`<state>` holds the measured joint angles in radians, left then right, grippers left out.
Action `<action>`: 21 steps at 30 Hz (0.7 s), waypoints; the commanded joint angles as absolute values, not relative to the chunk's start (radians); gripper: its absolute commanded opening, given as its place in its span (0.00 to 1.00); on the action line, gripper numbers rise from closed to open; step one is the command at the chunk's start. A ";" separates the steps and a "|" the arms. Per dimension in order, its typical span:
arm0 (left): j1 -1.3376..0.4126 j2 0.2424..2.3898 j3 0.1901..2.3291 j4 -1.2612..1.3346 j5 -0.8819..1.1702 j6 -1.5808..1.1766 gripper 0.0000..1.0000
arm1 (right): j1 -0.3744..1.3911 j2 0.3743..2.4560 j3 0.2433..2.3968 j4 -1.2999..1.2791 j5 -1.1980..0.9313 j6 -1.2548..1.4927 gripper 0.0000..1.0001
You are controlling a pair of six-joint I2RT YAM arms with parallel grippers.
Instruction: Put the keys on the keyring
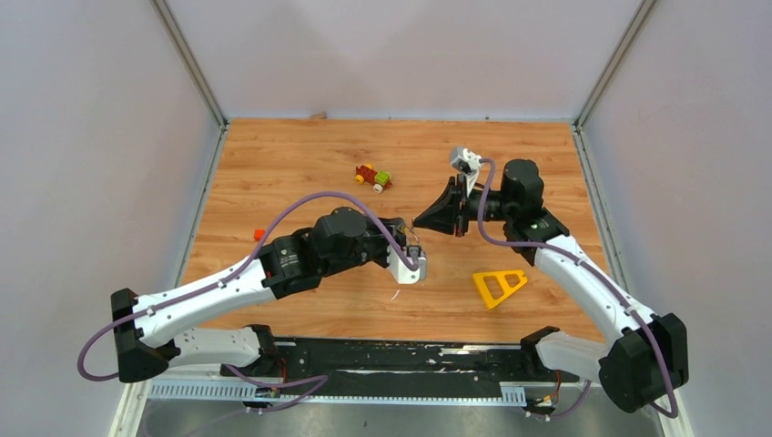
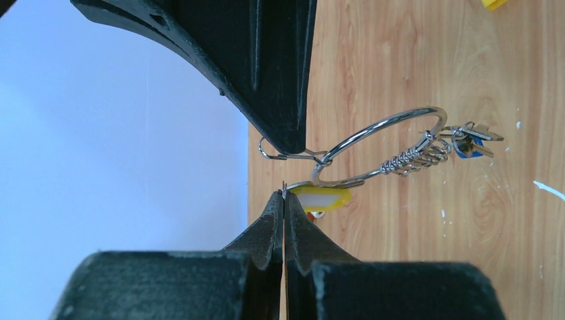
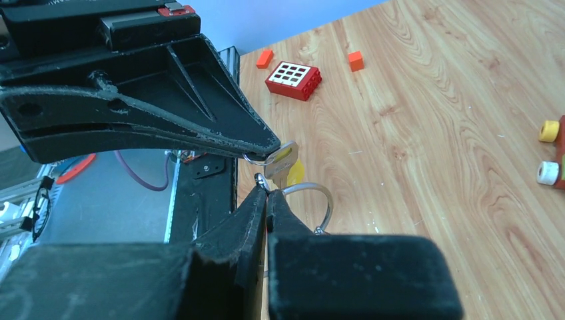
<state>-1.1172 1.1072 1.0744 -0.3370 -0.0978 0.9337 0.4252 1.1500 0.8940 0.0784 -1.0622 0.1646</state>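
Both grippers meet tip to tip above the middle of the table. My left gripper (image 2: 284,195) (image 1: 414,244) is shut on a silver key (image 3: 285,162) with a pale yellow tag (image 2: 323,199). My right gripper (image 3: 266,191) (image 1: 421,221) is shut on the hooked end of the keyring (image 2: 386,133), a thin silver wire loop with a twisted section. Its small hook (image 2: 270,152) sticks out past the right fingertip. At the ring's far side hang more keys, one with a blue tag (image 2: 470,145). The key sits right beside the ring's open end; I cannot tell whether it is threaded on.
A red-green-yellow toy car (image 1: 373,176) stands at the back centre. A yellow plastic triangle (image 1: 498,285) lies at front right. On the left lie a red block (image 3: 293,79) and small orange cubes (image 3: 355,61). Grey walls enclose three sides.
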 commanded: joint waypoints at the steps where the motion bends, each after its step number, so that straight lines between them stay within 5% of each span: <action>1: -1.140 1.109 1.060 -0.275 -0.179 0.996 0.00 | 0.433 1.165 0.890 0.178 -1.098 0.230 0.00; 21: -1.171 1.159 1.082 -0.279 -0.219 1.007 0.00 | 0.434 1.209 0.895 0.191 -1.095 0.269 0.00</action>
<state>-1.1637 1.1645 1.0565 -0.3161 -0.2039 0.9981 0.4290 1.2030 0.8871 0.1490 -1.0836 0.2611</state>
